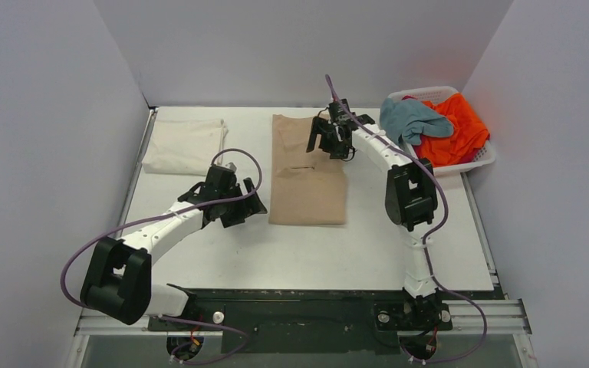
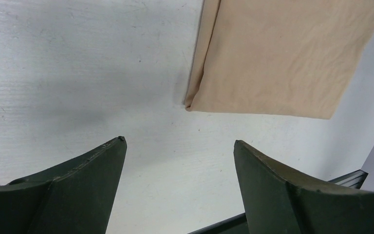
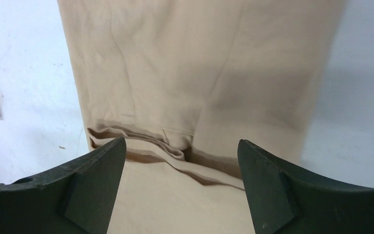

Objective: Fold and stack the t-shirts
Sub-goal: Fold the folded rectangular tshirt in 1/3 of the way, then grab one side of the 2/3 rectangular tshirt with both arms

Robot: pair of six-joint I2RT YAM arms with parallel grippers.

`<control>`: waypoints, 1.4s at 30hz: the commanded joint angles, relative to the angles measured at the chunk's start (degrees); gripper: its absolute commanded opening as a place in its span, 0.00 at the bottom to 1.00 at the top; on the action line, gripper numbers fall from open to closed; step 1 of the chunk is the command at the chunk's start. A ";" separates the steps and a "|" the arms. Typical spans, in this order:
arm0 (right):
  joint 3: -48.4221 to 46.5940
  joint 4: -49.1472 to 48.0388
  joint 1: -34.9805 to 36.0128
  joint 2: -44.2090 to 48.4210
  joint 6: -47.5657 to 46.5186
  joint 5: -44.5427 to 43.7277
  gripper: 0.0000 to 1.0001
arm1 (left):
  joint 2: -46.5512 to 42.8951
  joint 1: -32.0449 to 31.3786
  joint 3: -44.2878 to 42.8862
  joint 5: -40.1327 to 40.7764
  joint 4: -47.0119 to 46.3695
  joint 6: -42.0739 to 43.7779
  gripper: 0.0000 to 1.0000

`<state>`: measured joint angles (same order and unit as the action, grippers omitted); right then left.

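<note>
Clearly the job sits near its midpoint. The right gripper [image 3: 180,146] has its fingers spread wide and grips nothing. Straight below the gap between them lies a bunched seam of layered hems on the tan t-shirt [image 1: 307,184], with smooth cloth running on beyond it; the tips are clear of the cloth. The left gripper [image 2: 179,146] is spread as well and empty. It hangs over bare table [image 1: 337,253], with the shirt's near-left corner just ahead of its fingertips, close but apart.

The tan shirt is laid out as a long narrow strip in the middle of the counter, running back from there to the far edge. It looks folded lengthwise, with its near part already folded up across. A cream-white t-shirt [image 1: 184,146] lies folded flat at the far-left corner and probably starts the stack. At the far-right corner a white slatted basket [image 1: 485,157] holds the grey-blue t-shirt [image 1: 414,119], draped over its rim, and the orange t-shirt [image 1: 460,126], crumpled inside. So one shirt appears done, one half-folded, and two untouched.
</note>
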<state>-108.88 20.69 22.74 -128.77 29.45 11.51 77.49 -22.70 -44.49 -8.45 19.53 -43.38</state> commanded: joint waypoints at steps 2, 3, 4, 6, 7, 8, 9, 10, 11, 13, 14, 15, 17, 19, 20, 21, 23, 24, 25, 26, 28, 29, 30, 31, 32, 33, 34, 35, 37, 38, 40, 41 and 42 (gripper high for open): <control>9.23 4.51 -0.17 14.61 -1.36 -4.05 0.79 | 1.80 -0.99 -0.63 -1.63 -3.47 -0.92 0.91; 11.99 4.39 -0.16 17.02 -0.54 -6.26 0.80 | 3.06 -1.19 -1.00 -1.95 -4.66 -1.01 0.91; 18.74 4.04 -0.20 22.04 0.16 -7.30 0.80 | 3.61 -1.71 -1.20 -2.52 -5.24 -1.25 0.91; 30.00 2.65 -0.37 29.82 2.81 -9.45 0.80 | 5.49 -2.83 -2.39 -2.24 -6.84 -1.55 0.92; 34.02 1.03 -0.44 34.82 5.00 -9.57 0.80 | 7.02 -3.25 -3.11 -1.82 -7.08 -1.67 0.91; 41.65 0.24 -0.64 37.10 6.06 -9.35 0.80 | 7.87 -3.96 -3.57 -1.06 -7.30 -1.81 0.91; 45.16 -1.37 -0.67 41.21 8.49 -8.79 0.79 | 9.55 -4.25 -4.46 -0.75 -7.30 -1.80 0.91; 51.69 -2.28 -0.72 42.93 9.56 -8.35 0.79 | 10.54 -4.65 -4.90 -0.24 -7.09 -1.89 0.91; 54.36 -4.53 -0.69 45.83 11.33 -6.92 0.77 | 12.43 -4.73 -5.52 -0.12 -7.11 -2.06 0.89; 61.27 -8.07 -0.68 48.74 13.71 -4.61 0.72 | 14.93 -4.87 -6.01 -0.37 -7.85 -2.33 0.85; 64.94 -9.72 -0.68 49.34 14.91 -3.79 0.68 | 15.56 -4.96 -6.16 -0.59 -8.26 -2.46 0.83; 66.43 -12.54 -0.68 49.96 15.49 -2.55 0.67 | 16.83 -5.02 -6.38 -0.55 -8.49 -2.76 0.81; 68.77 -15.79 -0.70 49.61 16.26 -1.40 0.63 | 18.23 -5.07 -6.33 -0.39 -9.18 -3.28 0.76; 69.80 -19.12 -0.64 48.17 16.44 -0.69 0.59 | 19.31 -5.12 -6.25 -0.58 -9.95 -3.62 0.70; 69.92 -20.56 -0.62 47.56 16.91 -0.41 0.57 | 20.05 -5.14 -6.23 -0.60 -10.39 -3.68 0.66; 70.03 -22.72 -0.60 46.11 17.24 -0.16 0.55 | 20.45 -5.20 -6.27 -0.69 -10.48 -3.74 0.63; 70.66 -25.72 -0.41 44.09 18.40 0.77 0.52 | 21.49 -5.29 -6.26 -0.90 -10.55 -3.81 0.55; 70.92 -27.40 -0.37 43.11 19.07 1.43 0.50 | 22.00 -5.31 -6.08 -0.93 -10.52 -3.82 0.49; 71.55 -28.04 -0.05 42.74 19.29 1.73 0.49 | 22.22 -5.33 -6.02 -0.88 -10.55 -3.84 0.45; 71.80 -28.55 0.24 42.11 19.34 2.13 0.48 | 22.54 -5.34 -5.80 -0.92 -10.56 -3.83 0.36; 72.51 -28.50 0.36 41.62 18.84 2.27 0.47 | 22.83 -5.34 -5.59 -0.92 -10.61 -3.90 0.17; 72.94 -28.20 0.37 41.56 18.78 2.24 0.47 | 22.90 -5.40 -5.51 -0.77 -10.44 -3.78 0.07; 73.11 -27.38 0.37 41.77 18.49 2.15 0.46 | 22.99 -5.42 -5.45 -0.69 -10.33 -3.79 0.00; 73.37 -26.85 0.37 42.07 18.04 2.09 0.46 | 22.94 -5.42 -5.35 -0.41 -10.20 -3.81 0.00; 73.50 -25.30 0.44 43.00 17.85 2.04 0.46 | 22.74 -5.43 -5.13 -0.24 -10.16 -3.99 0.00; 73.69 -24.53 0.45 43.70 17.27 2.03 0.46 | 22.54 -5.43 -4.97 0.23 -9.96 -4.08 0.00; 73.80 -22.84 0.59 45.54 16.93 1.70 0.46 | 22.11 -5.43 -4.57 0.52 -9.95 -4.26 0.00; 73.87 -21.94 0.66 46.64 16.20 1.42 0.46 | 21.97 -5.43 -4.29 1.08 -9.60 -4.39 0.00; 73.80 -19.28 0.79 49.63 14.94 0.62 0.46 | 21.48 -5.47 -3.91 1.45 -9.37 -4.63 0.00; 73.52 -17.90 0.81 51.26 14.58 0.36 0.46 | 21.39 -5.50 -3.70 1.61 -9.39 -4.84 0.00; 72.71 -16.89 0.81 52.42 13.72 1.30 0.46 | 21.15 -5.56 -3.26 1.74 -9.54 -5.27 0.00; 72.29 -16.72 0.81 52.49 13.47 2.53 0.46 | 20.89 -5.58 -2.89 1.85 -9.74 -5.38 0.00; 71.72 -16.86 1.03 52.40 13.36 3.02 0.46 | 20.70 -5.60 -2.67 1.90 -9.84 -5.68 0.00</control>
<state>-35.24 0.05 23.29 -78.65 45.10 13.39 98.10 -27.73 -49.76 -9.98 7.07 -48.93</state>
